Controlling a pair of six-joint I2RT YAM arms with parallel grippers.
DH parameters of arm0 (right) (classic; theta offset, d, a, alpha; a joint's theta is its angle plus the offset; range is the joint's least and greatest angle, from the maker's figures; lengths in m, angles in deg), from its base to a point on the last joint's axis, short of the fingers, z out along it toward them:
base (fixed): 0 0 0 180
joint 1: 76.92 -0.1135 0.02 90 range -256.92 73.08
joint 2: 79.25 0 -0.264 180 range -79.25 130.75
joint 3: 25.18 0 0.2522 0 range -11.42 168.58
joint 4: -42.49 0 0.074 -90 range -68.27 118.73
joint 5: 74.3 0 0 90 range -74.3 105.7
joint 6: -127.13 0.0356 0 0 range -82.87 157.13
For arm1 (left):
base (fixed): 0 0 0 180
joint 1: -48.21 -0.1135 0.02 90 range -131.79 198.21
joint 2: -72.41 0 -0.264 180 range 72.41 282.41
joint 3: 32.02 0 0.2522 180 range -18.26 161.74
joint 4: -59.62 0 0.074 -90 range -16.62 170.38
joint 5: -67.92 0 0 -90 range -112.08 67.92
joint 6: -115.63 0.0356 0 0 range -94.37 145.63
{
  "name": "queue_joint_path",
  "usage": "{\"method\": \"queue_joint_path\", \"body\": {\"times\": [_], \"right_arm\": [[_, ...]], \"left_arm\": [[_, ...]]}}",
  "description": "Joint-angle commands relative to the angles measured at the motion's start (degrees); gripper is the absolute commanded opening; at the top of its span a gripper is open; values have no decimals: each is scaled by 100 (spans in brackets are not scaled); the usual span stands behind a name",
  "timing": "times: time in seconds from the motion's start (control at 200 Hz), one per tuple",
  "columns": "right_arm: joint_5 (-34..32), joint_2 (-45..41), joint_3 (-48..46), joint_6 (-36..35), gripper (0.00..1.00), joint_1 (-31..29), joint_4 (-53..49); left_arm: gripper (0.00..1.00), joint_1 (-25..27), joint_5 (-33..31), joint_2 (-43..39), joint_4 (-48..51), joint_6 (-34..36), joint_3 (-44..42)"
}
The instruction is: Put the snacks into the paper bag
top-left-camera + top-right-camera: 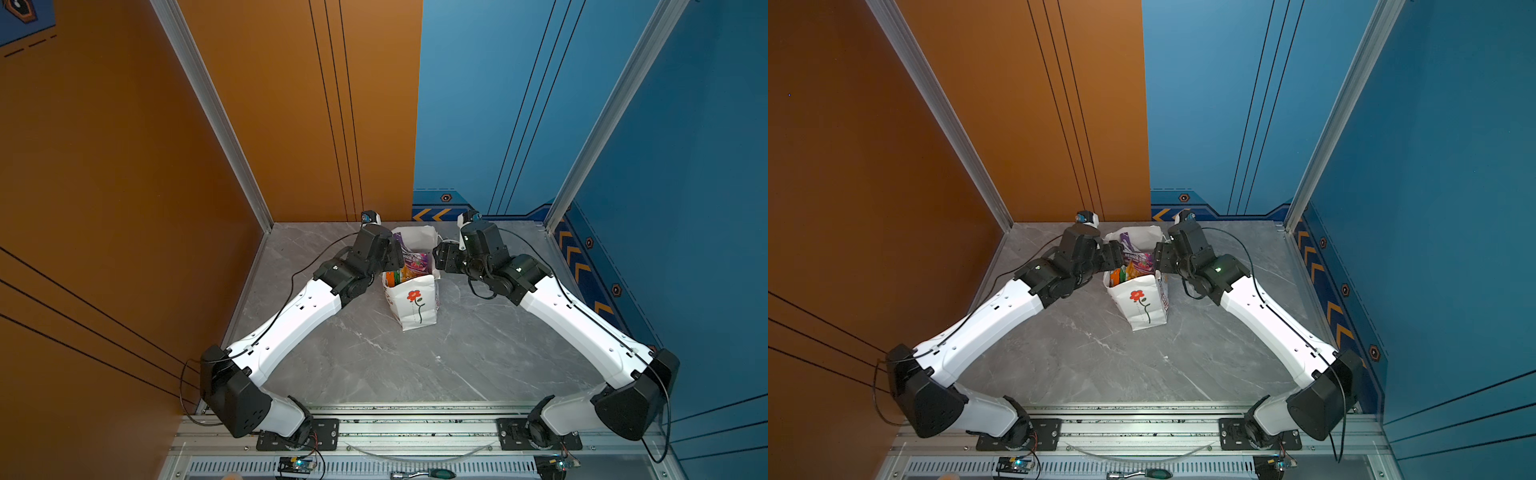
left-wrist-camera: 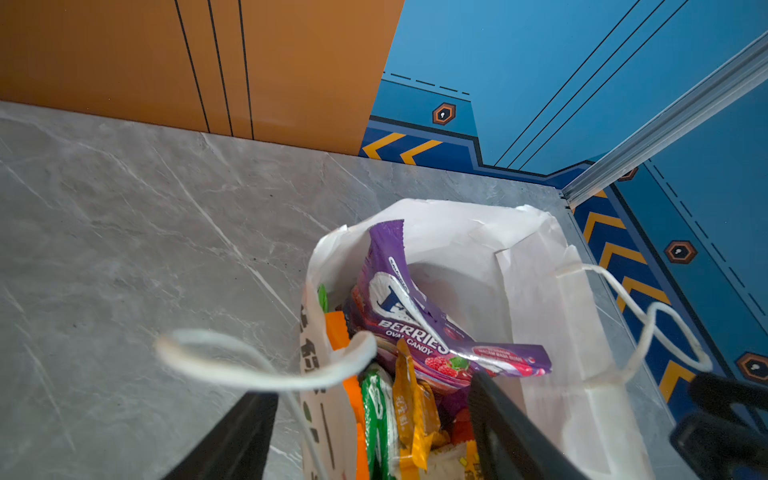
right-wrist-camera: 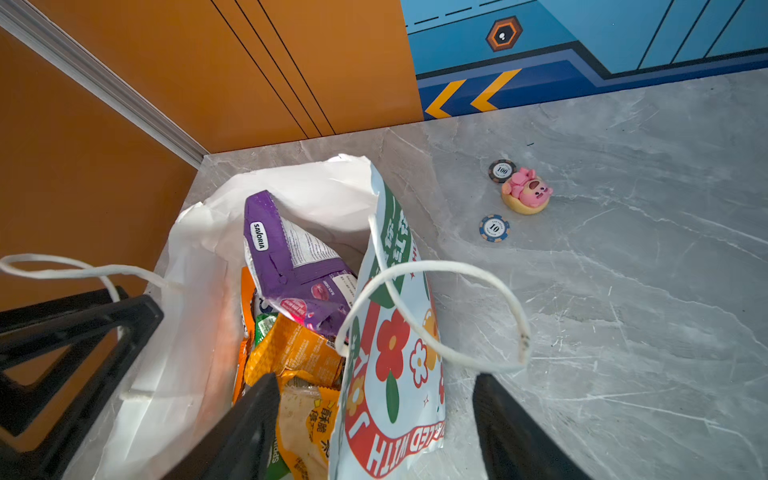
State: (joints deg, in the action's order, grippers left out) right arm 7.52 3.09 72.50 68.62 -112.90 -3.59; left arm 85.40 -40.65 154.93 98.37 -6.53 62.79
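Two white arms, the left arm and the right arm, climb from the rail at the bottom of both top views toward mid-frame. There the paper bag stands upright on the grey worktop, its red flower facing the camera. The left claw sits at the bag's left rim, spread wide, one finger inside and one outside, gripping nothing. A white cord handle loops loose near it. The right claw straddles the right rim, likewise spread and empty. The snacks fill the bag: orange packets and a green packet nearer, a purple packet leaning toward the far wall. Beyond the bag, the right wrist view shows a pink toy and two chips, one just beside the toy.
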Motion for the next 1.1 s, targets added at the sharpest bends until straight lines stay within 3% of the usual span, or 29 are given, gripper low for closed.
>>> {"method": "queue_joint_path", "body": {"times": [0.0,0.05,0.14,0.355,0.471,0.596,0.716,0.861,1.096], "right_arm": [[51,-114,28,-72,81,11,14],[71,-117,49,-81,83,5,6],[-1,-202,30,-105,86,17,-1],[-554,-883,-168,-529,96,131,-20],[-966,-1455,-536,-801,98,388,99],[-983,-2061,-1187,-906,98,965,354],[-1032,-2522,-2017,-963,100,1619,773],[-1685,-2843,-3167,-1152,100,2209,1661],[-2160,-2187,-4677,-1793,100,2659,3571]], "left_arm": [[83,-8,-236,-158,236,59,33],[85,-10,-261,-191,273,69,25],[100,-19,-323,-298,328,103,15],[98,25,-306,-912,727,454,153],[98,52,-1009,-1599,706,555,-272],[98,35,-2412,-2444,419,725,-1118],[98,-77,-3531,-3061,-258,1036,-2147],[98,-433,-4389,-3120,-981,1226,-3149],[98,-1090,-3989,-2442,-3917,2961,-4795]]}}
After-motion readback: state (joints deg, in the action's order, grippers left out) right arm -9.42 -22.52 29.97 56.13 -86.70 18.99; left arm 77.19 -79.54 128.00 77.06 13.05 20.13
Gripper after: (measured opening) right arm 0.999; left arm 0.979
